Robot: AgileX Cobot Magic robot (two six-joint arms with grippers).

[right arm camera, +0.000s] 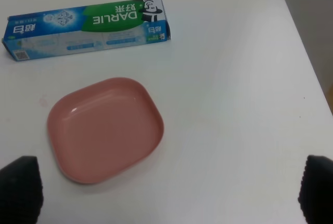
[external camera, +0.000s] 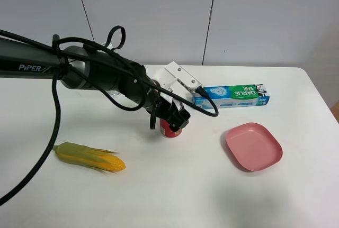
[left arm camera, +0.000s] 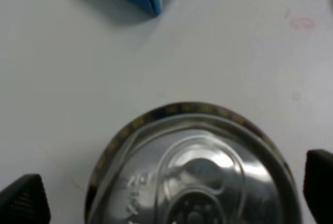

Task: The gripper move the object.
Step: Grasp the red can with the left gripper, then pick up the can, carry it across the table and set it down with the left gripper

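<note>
Dark grey arm [external camera: 79,72] lettered PiPER, with looped black cables [external camera: 55,117], white block [external camera: 177,77] and black hand [external camera: 174,122]

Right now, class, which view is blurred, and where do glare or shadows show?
Left wrist view: the can is blurred, with glare on its silver top. Exterior high view: sharp, with a soft shadow beside the pink plate. Right wrist view: the toothpaste box lettering reads sharp.

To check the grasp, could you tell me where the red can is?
In the exterior high view, the red can stands just under the left gripper, with the corn to its left and the pink plate to its right.
</note>
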